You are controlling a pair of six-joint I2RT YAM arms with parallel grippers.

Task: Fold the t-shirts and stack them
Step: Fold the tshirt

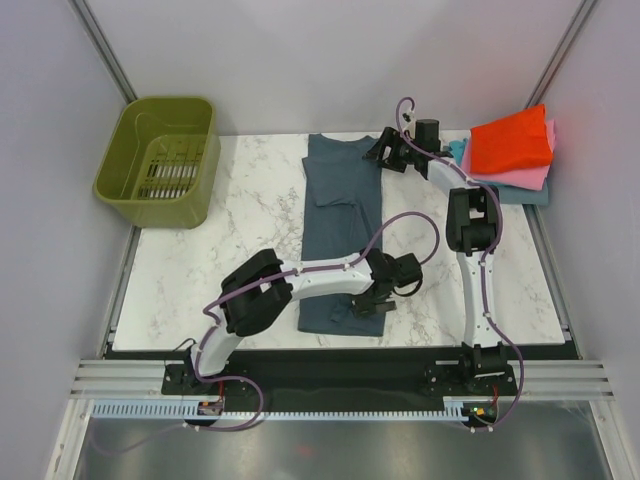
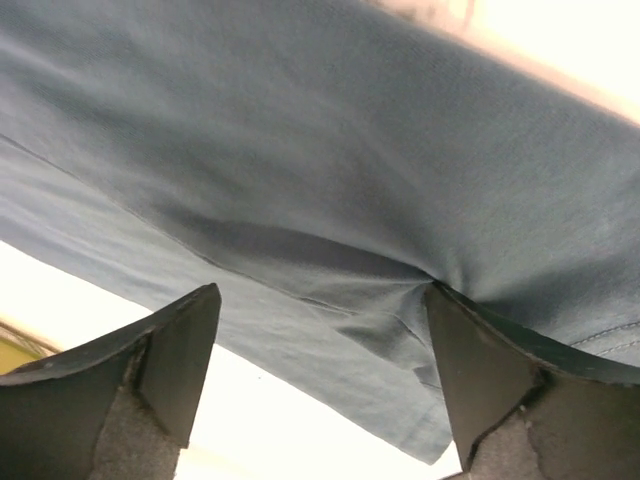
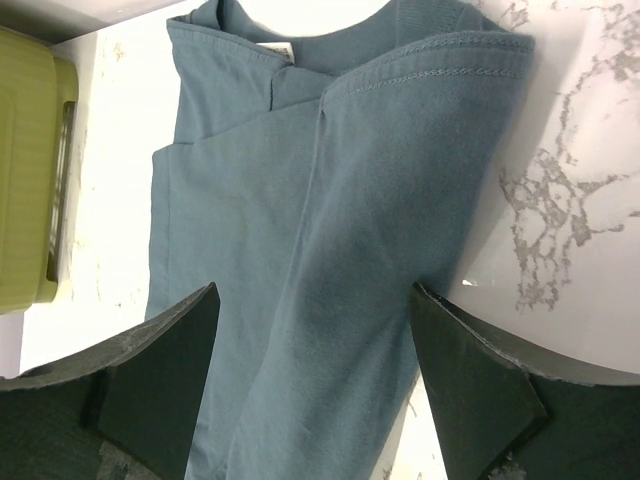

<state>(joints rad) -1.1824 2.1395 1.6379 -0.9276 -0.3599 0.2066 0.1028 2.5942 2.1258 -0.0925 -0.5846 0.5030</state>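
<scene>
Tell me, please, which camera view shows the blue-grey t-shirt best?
The top external view: it shows almost the whole blue-grey t-shirt, folded into a long strip on the marble table. The right wrist view shows only its collar end and a folded side; the left wrist view only a close patch of cloth.

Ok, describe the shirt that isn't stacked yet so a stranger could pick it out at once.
Start at the white marble table. Down its middle, between the olive-green basket at the far left and the pile of folded shirts at the far right, lies the slate blue-grey t-shirt. It alone is stretched out long and narrow, sides folded in, collar at the far edge.
</scene>
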